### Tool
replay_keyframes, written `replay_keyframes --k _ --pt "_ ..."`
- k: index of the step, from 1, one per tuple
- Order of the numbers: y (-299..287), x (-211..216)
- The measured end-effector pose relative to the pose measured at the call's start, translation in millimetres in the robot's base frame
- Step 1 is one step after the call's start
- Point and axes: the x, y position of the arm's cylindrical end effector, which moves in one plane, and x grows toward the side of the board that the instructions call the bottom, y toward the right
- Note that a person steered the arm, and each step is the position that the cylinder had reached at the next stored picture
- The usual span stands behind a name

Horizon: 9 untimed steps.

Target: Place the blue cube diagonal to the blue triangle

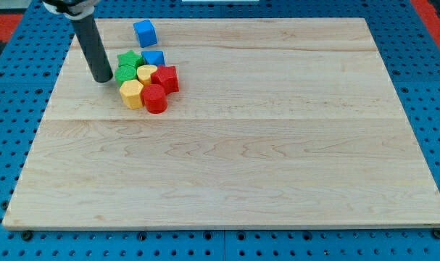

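Observation:
The blue cube stands alone near the top left of the wooden board. The blue triangle lies just below it, at the top of a tight cluster of blocks. My tip rests on the board at the left of the cluster, close beside the green blocks and lower left of the blue cube. It touches no block that I can see.
The cluster holds a green star, a green block, a yellow block, a yellow hexagon, a red star-shaped block and a red cylinder. A blue pegboard surrounds the board.

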Motion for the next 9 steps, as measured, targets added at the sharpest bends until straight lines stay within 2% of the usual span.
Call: replay_keyframes --k 1,3,4,5,6,7,9 --pt "-26.5 -18.5" --pt "26.0 -57.0" --pt "33.9 -69.7" --pt "13.8 -84.8" --pt "47.1 -123.9" --pt "91.3 -140.9" --pt "108.9 -153.9"
